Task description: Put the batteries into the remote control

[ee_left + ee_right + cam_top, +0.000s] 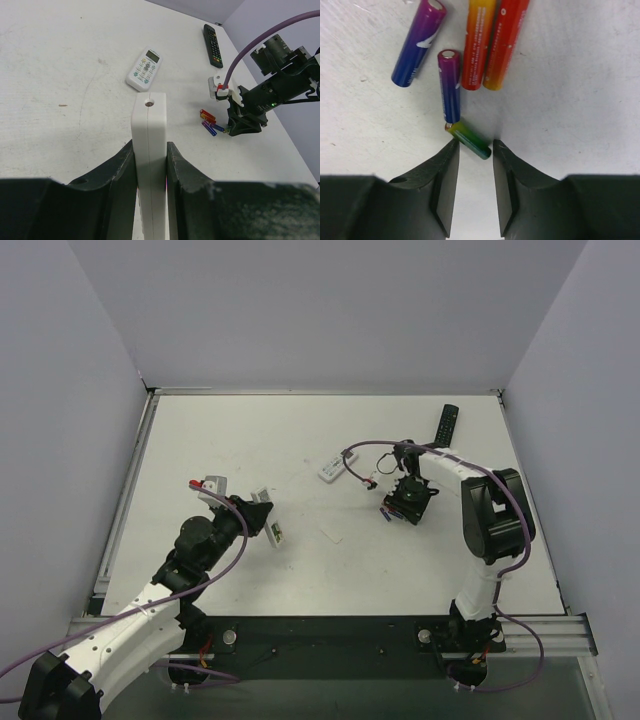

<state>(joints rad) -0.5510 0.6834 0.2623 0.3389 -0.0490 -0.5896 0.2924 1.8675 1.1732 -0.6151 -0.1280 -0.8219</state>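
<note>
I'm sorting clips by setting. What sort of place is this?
Most likely a robotics lab test cell: a white table boxed in by plain grey walls, with a left arm and right arm mounted along its near edge.

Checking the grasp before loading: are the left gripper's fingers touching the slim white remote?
Touching. The left wrist view shows the left gripper clamped on the remote control, both fingers pressed against its sides with no gap.
</note>
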